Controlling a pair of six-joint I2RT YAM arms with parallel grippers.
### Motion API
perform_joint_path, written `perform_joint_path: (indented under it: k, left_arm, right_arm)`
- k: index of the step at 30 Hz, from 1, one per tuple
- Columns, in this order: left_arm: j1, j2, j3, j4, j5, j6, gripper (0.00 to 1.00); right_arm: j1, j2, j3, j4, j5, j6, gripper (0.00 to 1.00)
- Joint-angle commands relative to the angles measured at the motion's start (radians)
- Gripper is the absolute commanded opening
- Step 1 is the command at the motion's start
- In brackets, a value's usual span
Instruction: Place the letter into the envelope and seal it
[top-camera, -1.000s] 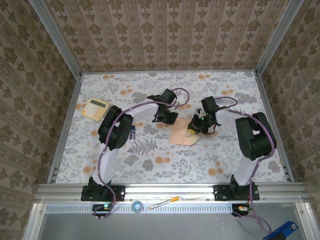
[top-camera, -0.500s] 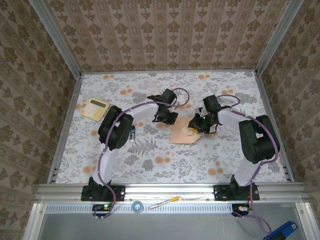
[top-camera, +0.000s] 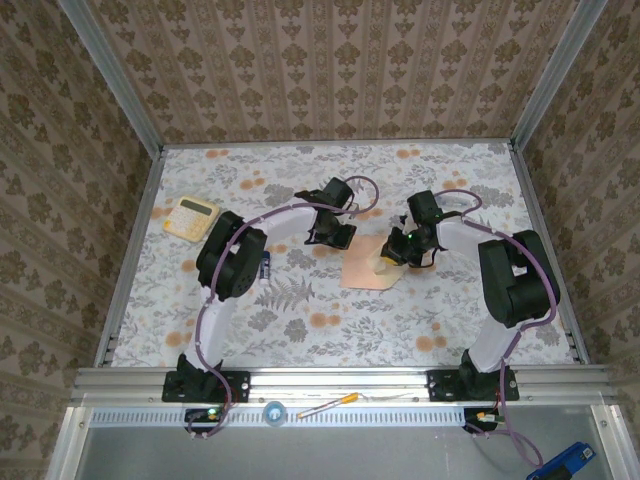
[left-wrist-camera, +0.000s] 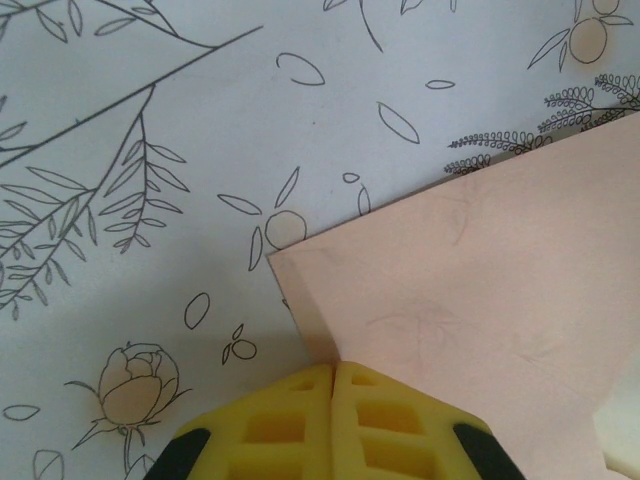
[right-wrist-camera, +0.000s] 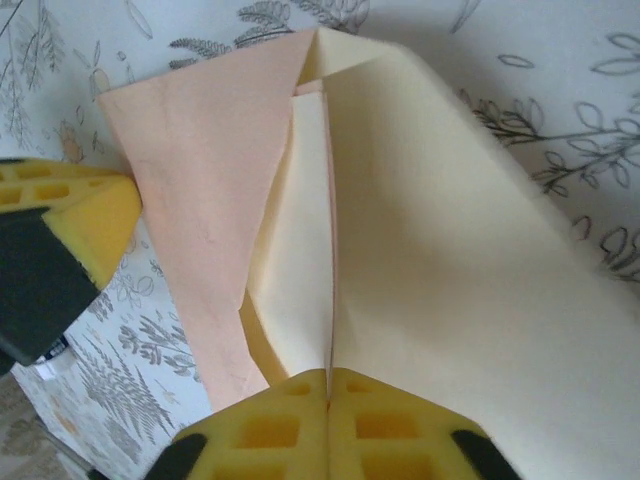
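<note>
While the right gripper (right-wrist-camera: 328, 385) pinches a raised cream-faced sheet, perhaps the letter (right-wrist-camera: 450, 250), between fingers pressed together, the envelope (right-wrist-camera: 200, 170) lies flat on the table (right-wrist-camera: 560, 60) just left of them; the left gripper (left-wrist-camera: 333, 375), fingers closed tip to tip, touches one corner.

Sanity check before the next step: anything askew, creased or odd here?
Yes. The cream-faced paper pinched by the right gripper is buckled up off the table into a peaked fold instead of lying flat. I cannot tell whether it is letter or flap. Nothing looks spilled or torn.
</note>
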Motion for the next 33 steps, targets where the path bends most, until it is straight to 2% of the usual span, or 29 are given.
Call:
perform_joint_path:
  k: [1, 18, 33]
  left_arm:
    - [-0.014, 0.062, -0.059, -0.149, -0.047, -0.004, 0.00]
    - [-0.014, 0.069, -0.059, -0.151, -0.049, -0.010, 0.00]
    - [-0.017, 0.073, -0.053, -0.153, -0.044, -0.022, 0.00]
  right_arm:
    - [-0.004, -0.003, -0.012, -0.034, 0.033, -0.019, 0.00]
    - [0.003, 0.049, -0.036, 0.101, -0.050, 0.006, 0.00]
    - [0.055, 0.061, -0.056, 0.190, -0.064, 0.016, 0.00]
